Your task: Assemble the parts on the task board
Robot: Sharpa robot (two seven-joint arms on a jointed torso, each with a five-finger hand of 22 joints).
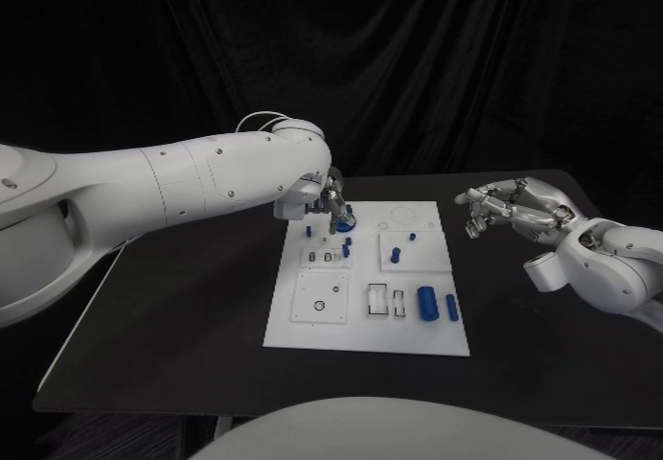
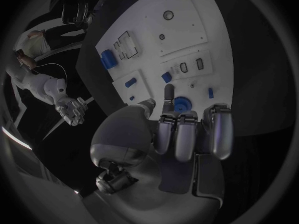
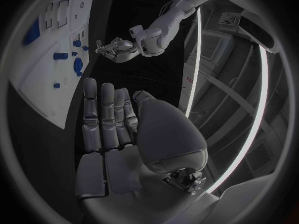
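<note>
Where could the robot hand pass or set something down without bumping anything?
Bare black table lies left of the task board, and another strip between the board and the right robot hand. The board's far end is crowded under the left robot hand.

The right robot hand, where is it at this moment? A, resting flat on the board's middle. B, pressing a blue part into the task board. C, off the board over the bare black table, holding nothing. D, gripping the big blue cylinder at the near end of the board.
C: the right robot hand hangs beside the task board, over the black table, fingers apart and empty.
</note>
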